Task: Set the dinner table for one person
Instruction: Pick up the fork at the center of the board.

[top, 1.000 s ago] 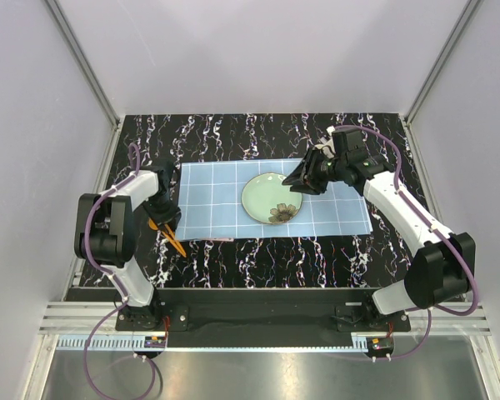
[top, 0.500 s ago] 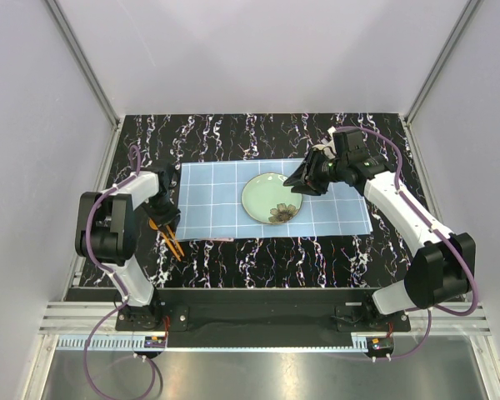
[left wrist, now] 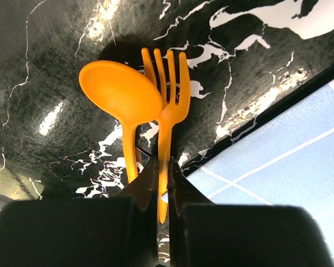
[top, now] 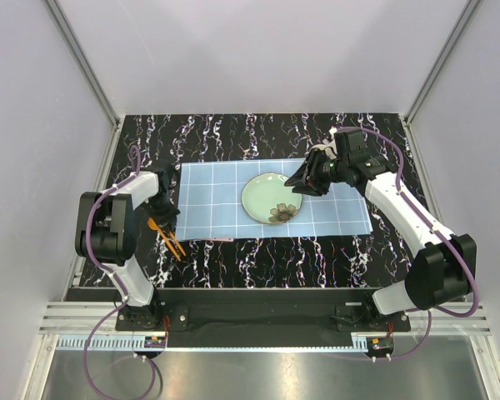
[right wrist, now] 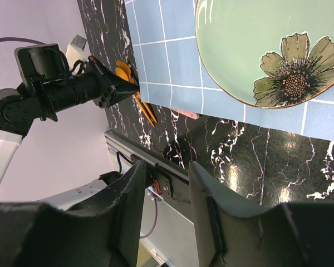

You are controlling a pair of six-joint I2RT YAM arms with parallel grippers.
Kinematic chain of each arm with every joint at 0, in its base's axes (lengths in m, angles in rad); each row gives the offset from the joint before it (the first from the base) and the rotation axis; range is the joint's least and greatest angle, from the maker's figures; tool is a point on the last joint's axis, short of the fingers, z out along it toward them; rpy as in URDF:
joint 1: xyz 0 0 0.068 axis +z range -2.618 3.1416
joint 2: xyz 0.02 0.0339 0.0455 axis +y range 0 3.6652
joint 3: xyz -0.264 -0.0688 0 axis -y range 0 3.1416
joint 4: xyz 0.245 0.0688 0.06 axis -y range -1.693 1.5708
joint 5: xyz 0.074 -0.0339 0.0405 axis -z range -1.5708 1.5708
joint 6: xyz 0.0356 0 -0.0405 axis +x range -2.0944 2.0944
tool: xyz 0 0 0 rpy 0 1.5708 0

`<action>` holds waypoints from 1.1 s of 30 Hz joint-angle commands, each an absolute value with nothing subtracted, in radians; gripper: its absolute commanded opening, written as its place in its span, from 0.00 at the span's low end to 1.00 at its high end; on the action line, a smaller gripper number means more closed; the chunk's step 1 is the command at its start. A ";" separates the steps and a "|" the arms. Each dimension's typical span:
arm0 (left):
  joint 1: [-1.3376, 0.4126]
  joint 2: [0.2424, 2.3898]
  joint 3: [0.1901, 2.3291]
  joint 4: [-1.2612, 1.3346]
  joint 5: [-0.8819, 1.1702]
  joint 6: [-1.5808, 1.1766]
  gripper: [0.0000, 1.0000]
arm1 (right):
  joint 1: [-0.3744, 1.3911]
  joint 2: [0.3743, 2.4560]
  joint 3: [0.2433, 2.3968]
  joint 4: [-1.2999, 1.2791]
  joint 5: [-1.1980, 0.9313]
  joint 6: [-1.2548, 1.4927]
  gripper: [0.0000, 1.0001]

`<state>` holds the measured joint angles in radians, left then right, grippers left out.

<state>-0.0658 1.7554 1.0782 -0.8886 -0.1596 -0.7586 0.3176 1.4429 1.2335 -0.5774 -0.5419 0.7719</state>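
Observation:
On the black marble dinner table [top: 258,133] lies a light blue gridded placemat [top: 333,212] with a green flower plate [top: 267,196] in its middle. Just off the mat's left edge lie an orange fork [left wrist: 170,94] and an orange spoon [left wrist: 119,97], side by side, heads touching. My left gripper [left wrist: 162,167] is shut on the fork's handle; the spoon's handle runs outside the left finger. In the top view the left gripper [top: 164,218] sits low over the orange utensils [top: 170,237]. My right gripper [top: 302,181] hovers open and empty above the plate's far right rim.
The right wrist view shows the plate [right wrist: 267,50], the placemat [right wrist: 172,61], the left arm [right wrist: 61,94] and the table's near metal rail [right wrist: 150,161]. Grey walls and aluminium posts close in the table on three sides.
The left gripper's jaws have closed onto the fork's handle. The right arm has barely moved.

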 commanded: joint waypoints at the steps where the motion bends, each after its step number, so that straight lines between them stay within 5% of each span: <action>1: -0.061 1.764 1.088 -0.859 -0.156 -0.718 0.00 | 0.310 1.416 1.236 -0.580 -0.551 0.770 0.44; 20: -0.067 1.700 1.212 -0.859 -0.052 -0.480 0.00 | 0.311 1.447 1.224 -0.545 -0.569 0.802 0.44; 33: -0.067 1.597 1.307 -0.949 -0.267 -0.491 0.00 | 0.311 1.431 1.204 -0.532 -0.568 0.818 0.43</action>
